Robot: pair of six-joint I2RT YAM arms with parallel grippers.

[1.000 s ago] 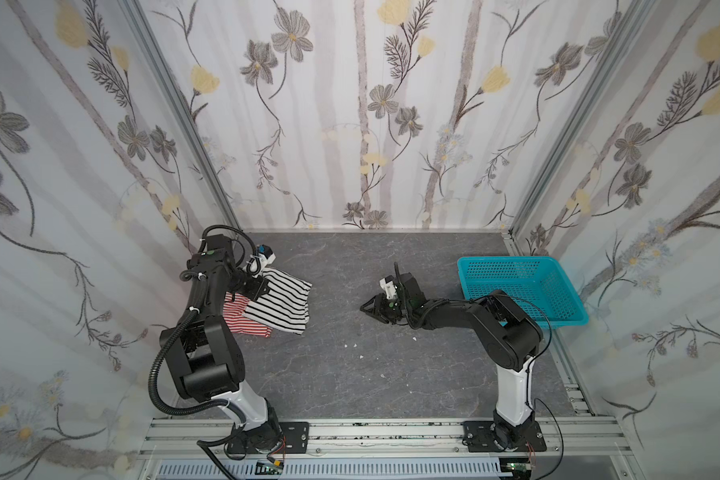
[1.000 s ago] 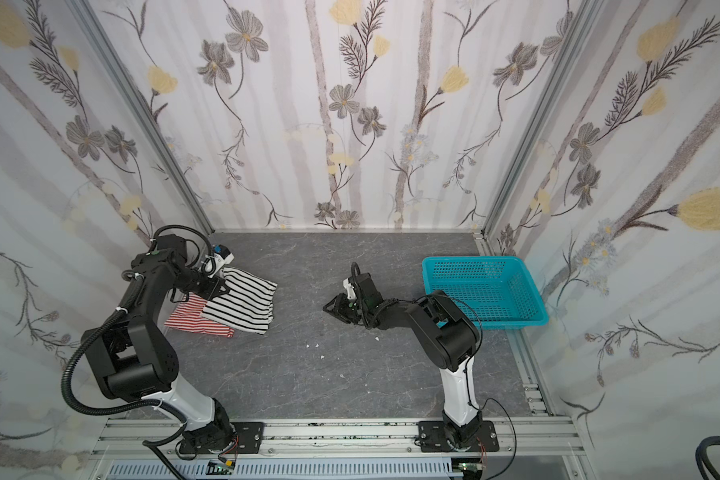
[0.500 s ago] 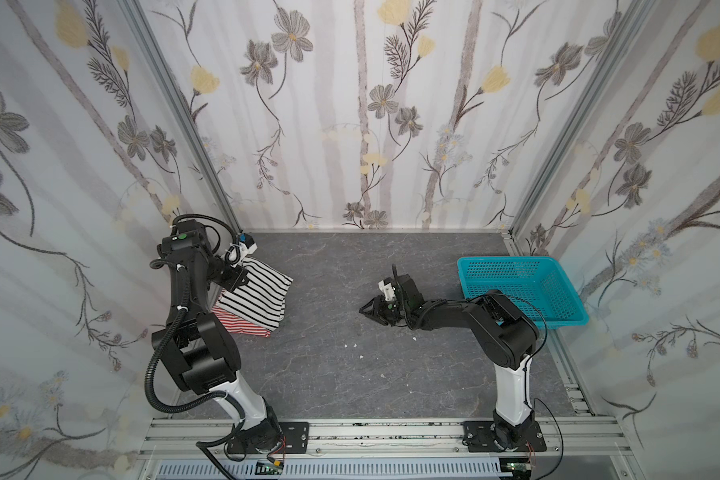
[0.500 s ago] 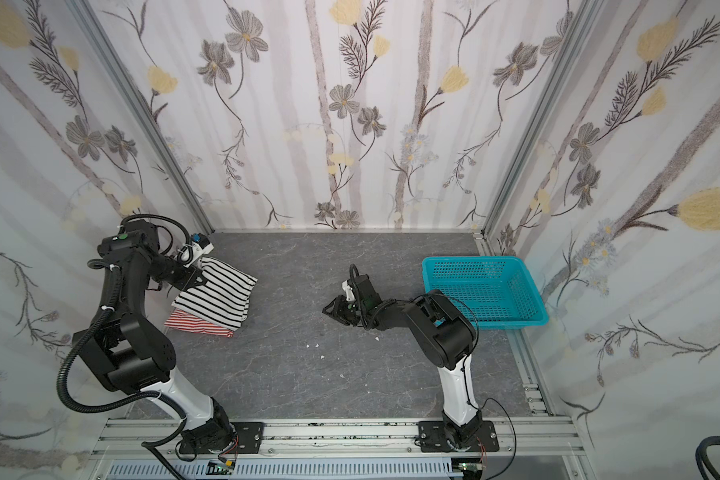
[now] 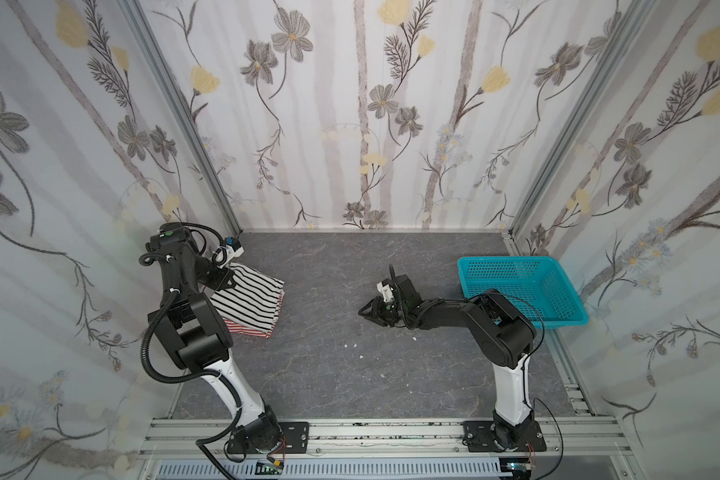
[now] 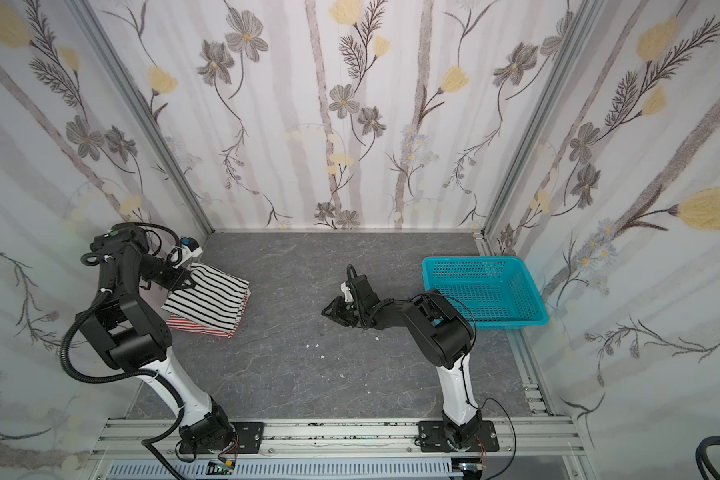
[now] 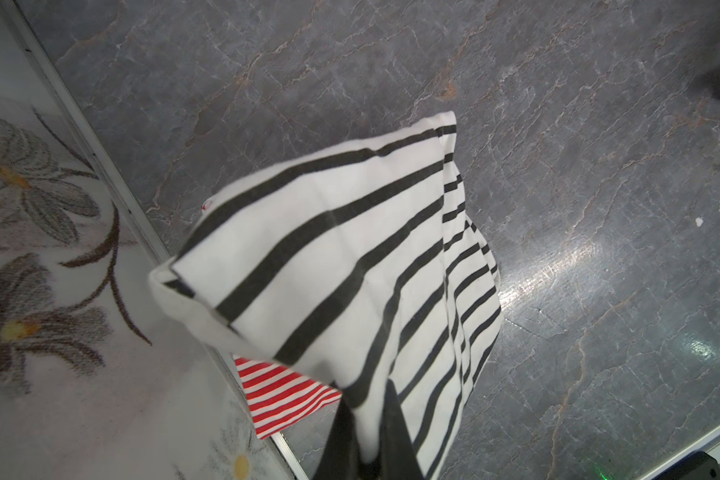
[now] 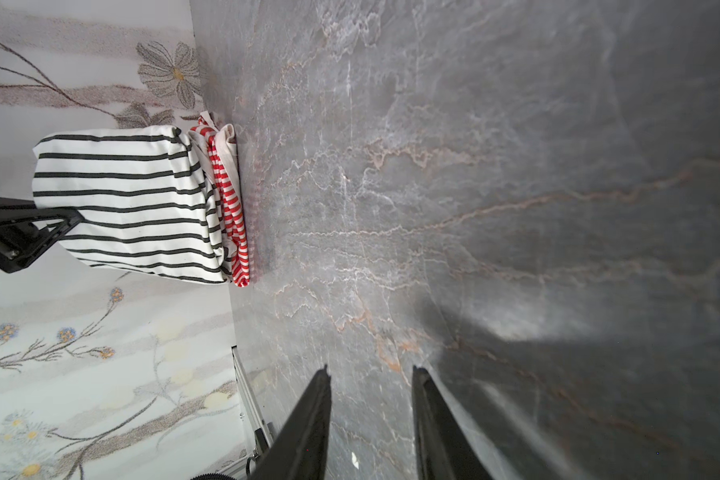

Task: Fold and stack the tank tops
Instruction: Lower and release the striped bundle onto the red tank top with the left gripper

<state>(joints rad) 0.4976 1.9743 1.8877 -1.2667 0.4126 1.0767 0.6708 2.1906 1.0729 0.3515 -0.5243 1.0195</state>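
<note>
The black-and-white striped tank top point(image 5: 252, 300) point(image 6: 208, 303) point(image 7: 350, 257) point(image 8: 129, 199) is folded at the table's left edge. My left gripper point(image 5: 225, 282) point(image 6: 184, 283) point(image 7: 366, 415) is shut on its near-wall edge and holds that edge raised. The rest of it drapes over the red-and-white striped tank top point(image 5: 246, 329) point(image 6: 200, 327) point(image 7: 283, 390) point(image 8: 229, 199), which lies flat underneath and shows only at its edges. My right gripper point(image 5: 364, 311) point(image 6: 327, 312) point(image 8: 371, 374) rests low at mid-table, open, with bare table between its fingers, well apart from both tops.
A turquoise mesh basket point(image 5: 512, 260) point(image 6: 474, 261) stands at the right edge, behind the right arm's elbow. The left wall panel and its metal rail point(image 7: 113, 183) run right beside the tops. A few white crumbs point(image 5: 352, 345) lie on the grey table.
My left gripper has moved left toward the wall, dragging the black-and-white top with it over the red-and-white one. The right arm has stayed put.
</note>
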